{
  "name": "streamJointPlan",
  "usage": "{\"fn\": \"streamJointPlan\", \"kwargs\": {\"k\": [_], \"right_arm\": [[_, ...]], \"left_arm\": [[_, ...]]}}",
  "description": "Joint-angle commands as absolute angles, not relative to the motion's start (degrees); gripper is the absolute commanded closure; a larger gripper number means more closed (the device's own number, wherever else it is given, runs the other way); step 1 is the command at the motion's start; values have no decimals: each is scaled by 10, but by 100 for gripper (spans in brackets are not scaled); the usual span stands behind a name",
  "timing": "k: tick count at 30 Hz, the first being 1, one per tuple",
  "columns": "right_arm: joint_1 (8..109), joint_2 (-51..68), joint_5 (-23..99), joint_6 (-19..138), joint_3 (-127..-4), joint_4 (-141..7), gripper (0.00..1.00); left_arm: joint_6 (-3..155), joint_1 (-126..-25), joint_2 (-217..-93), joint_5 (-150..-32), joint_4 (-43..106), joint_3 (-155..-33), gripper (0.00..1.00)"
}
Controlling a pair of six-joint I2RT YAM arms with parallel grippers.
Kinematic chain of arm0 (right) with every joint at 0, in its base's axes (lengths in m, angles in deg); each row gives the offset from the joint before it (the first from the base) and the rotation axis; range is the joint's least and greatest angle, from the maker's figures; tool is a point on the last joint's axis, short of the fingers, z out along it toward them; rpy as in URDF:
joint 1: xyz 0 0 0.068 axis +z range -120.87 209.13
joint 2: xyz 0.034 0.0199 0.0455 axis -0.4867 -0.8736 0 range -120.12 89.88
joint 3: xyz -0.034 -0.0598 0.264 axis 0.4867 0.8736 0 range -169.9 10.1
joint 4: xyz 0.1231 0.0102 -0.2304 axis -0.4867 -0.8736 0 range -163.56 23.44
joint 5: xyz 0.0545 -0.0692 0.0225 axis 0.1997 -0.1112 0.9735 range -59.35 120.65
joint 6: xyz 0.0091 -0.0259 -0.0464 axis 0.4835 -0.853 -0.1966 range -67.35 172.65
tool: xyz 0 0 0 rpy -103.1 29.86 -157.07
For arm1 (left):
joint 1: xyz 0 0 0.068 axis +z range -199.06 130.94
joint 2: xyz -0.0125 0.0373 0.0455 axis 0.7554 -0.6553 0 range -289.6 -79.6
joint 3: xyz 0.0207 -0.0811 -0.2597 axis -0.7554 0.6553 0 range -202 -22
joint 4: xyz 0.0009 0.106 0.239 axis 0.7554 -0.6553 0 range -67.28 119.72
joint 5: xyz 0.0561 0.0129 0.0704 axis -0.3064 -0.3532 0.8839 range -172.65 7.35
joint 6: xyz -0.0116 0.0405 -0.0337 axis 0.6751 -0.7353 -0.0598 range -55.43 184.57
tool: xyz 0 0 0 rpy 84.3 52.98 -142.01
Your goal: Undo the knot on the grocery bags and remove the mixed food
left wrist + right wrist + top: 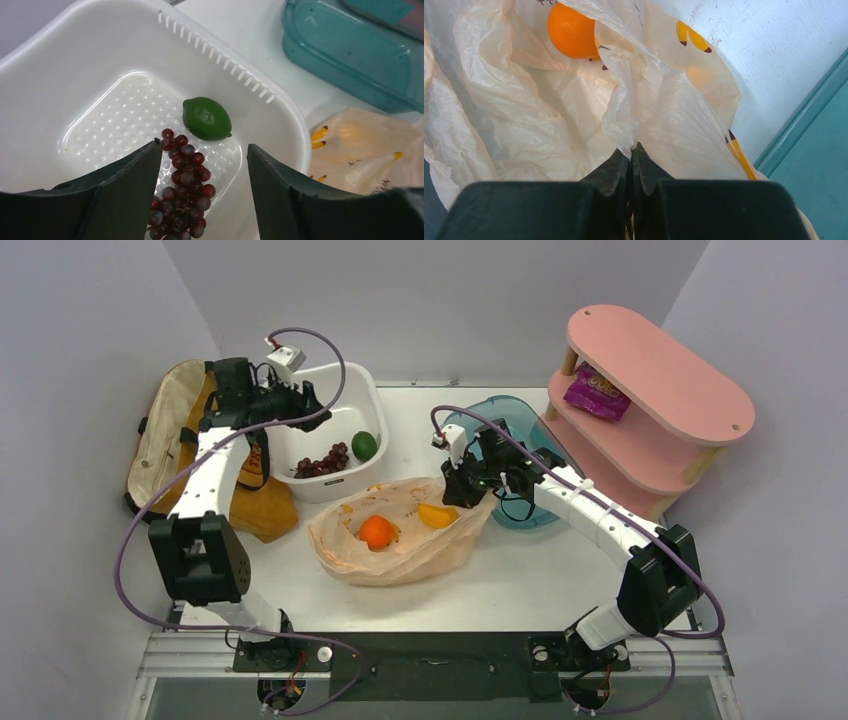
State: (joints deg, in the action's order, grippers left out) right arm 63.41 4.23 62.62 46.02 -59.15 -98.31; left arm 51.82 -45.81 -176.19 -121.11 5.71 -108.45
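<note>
Two bags: nearest, one peach plastic bag [400,545] holds one orange [376,531] and one yellow pepper [437,514], our right pincer [631,152] pinching its rim. Farther, our left pincer [204,146] spreads above one white tub [335,487] with one grape bunch [322,462] and one green fruit [365,445]; one canvas tote [165,430] lies alongside.

arms [215,475]: white links, black joints | cables [118,560]: purple, looping | fingers [125,195]: black, wedge-shaped | wrist cameras [285,357]: small white boxes
</note>
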Motion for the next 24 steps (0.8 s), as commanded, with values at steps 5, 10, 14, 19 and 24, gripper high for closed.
{"fn": "streamJointPlan", "kwargs": {"k": [5, 10, 14, 19, 24], "right_arm": [[642, 60, 627, 435, -621, -983, 100], [643, 64, 627, 426, -621, -989, 100], [643, 66, 630, 424, -619, -992, 100], [645, 69, 632, 425, -617, -991, 100], [646, 67, 635, 425, -616, -989, 100]], "left_arm": [[532, -453, -1558, -1296, 145, -1051, 38], [271, -557, -1530, -1198, -132, -1147, 38], [366, -657, -1429, -955, -22, -1040, 36], [308, -718, -1379, -925, -25, -993, 24], [227, -864, -1429, -890, -202, -1024, 23]]}}
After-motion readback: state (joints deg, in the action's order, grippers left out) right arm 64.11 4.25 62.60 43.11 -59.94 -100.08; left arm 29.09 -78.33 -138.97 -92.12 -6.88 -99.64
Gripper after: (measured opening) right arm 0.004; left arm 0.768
